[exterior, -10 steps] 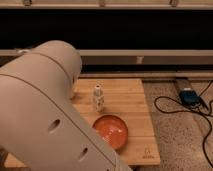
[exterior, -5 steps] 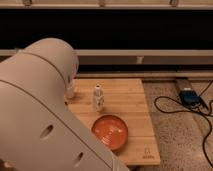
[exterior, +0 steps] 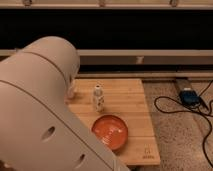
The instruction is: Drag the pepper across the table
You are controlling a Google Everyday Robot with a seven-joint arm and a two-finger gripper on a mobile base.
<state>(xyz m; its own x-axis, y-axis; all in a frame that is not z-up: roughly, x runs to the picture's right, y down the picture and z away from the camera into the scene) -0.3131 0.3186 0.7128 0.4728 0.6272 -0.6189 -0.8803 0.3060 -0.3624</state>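
Note:
The light wooden table (exterior: 125,95) stands in the middle, with a small dark logo (exterior: 146,153) at its near right corner. The pepper is not in sight; it is either hidden behind my arm or out of view. My big white arm link (exterior: 40,110) fills the left half of the camera view and covers the table's left part. My gripper is hidden behind it or out of frame. A small pale shape (exterior: 72,92) peeks out at the arm's edge; I cannot tell what it is.
A round orange bowl (exterior: 110,131) sits on the table's near middle. A small white bottle (exterior: 98,98) stands upright behind it. On the floor to the right lie a blue device (exterior: 188,96) and black cables (exterior: 170,107). A dark wall runs along the back.
My arm link has shifted slightly upward in the view. The bowl and the bottle have not moved.

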